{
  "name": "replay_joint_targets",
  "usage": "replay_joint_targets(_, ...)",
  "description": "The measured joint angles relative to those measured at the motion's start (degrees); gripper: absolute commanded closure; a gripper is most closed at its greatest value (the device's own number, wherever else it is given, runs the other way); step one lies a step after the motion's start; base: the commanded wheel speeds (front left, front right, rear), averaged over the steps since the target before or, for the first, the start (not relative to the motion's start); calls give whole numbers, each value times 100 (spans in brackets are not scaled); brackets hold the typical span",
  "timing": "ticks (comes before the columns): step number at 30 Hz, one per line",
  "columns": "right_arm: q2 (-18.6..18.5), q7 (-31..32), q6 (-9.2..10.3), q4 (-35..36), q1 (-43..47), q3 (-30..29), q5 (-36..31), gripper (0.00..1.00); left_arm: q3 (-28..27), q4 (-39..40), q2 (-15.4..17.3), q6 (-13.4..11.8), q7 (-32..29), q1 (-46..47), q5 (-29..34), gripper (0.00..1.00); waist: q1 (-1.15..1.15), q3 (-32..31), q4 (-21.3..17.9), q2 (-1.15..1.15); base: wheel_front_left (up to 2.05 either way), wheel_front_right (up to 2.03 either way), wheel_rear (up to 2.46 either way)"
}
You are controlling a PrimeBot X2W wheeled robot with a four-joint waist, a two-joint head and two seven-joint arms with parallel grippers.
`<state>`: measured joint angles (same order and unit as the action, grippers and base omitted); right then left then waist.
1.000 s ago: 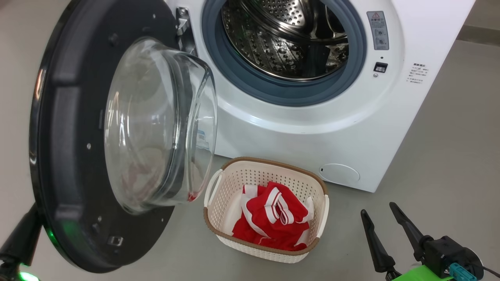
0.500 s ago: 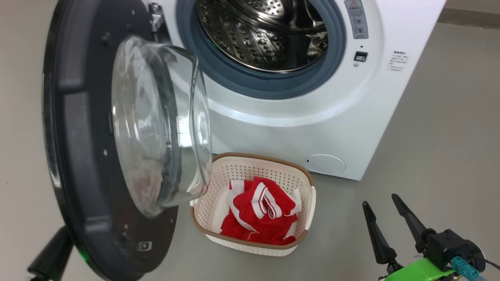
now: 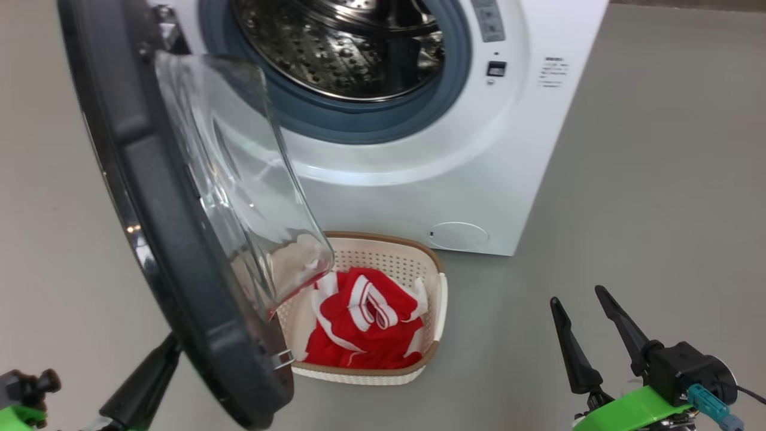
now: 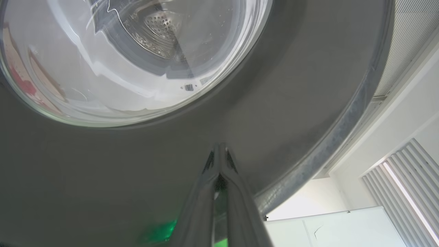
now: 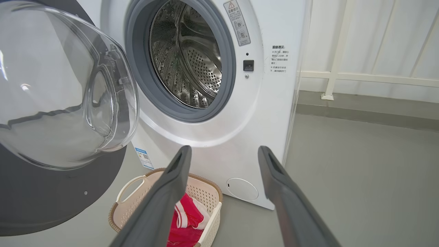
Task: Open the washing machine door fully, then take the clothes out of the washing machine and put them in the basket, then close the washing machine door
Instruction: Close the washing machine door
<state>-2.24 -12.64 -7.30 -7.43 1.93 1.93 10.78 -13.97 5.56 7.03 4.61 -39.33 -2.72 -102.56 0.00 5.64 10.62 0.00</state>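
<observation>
The washing machine point(image 3: 389, 197) point(image 5: 260, 120) stands with its steel drum point(image 3: 335, 48) bare. Its door point(image 3: 149, 197) hangs partly swung at the left, and the glass bowl point(image 3: 239, 179) reaches over the basket's left end. The basket point(image 3: 383, 236) point(image 5: 202, 192) sits on the floor before the machine and holds the red clothes point(image 3: 359, 323) point(image 5: 185, 219). My left gripper point(image 4: 219, 149) is shut, its tips against the door's dark outer face point(image 4: 103, 178); its fingers point(image 3: 143, 386) show below the rim. My right gripper point(image 3: 575, 296) hovers open and empty at the lower right.
Grey floor point(image 3: 658, 179) lies open to the right of the machine. A white railing point(image 5: 360, 77) and a wall run behind it. A round cover point(image 3: 458, 235) sits low on the machine's front, and a blue label point(image 5: 143, 157) marks its lower left corner.
The camera has shifted, moving the machine left in the picture. The door has swung toward the opening and stands more edge-on, with my shut left gripper following behind it. The right gripper stays open.
</observation>
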Motion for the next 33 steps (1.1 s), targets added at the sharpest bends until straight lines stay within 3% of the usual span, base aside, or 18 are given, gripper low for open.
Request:
replay_joint_targets(16, -3, -108, 0, -187, -253, 154, 201, 0, 326, 201, -80, 1, -146, 38, 10, 100, 0, 150, -933, 0, 0, 0, 0)
replay_joint_targets(33, -4, -164, 0, -298, -351, 245, 285, 0, 260, -256, 1, -3, -143, 686, 31, 100, 0, 289, -2006, 0, 0, 0, 0)
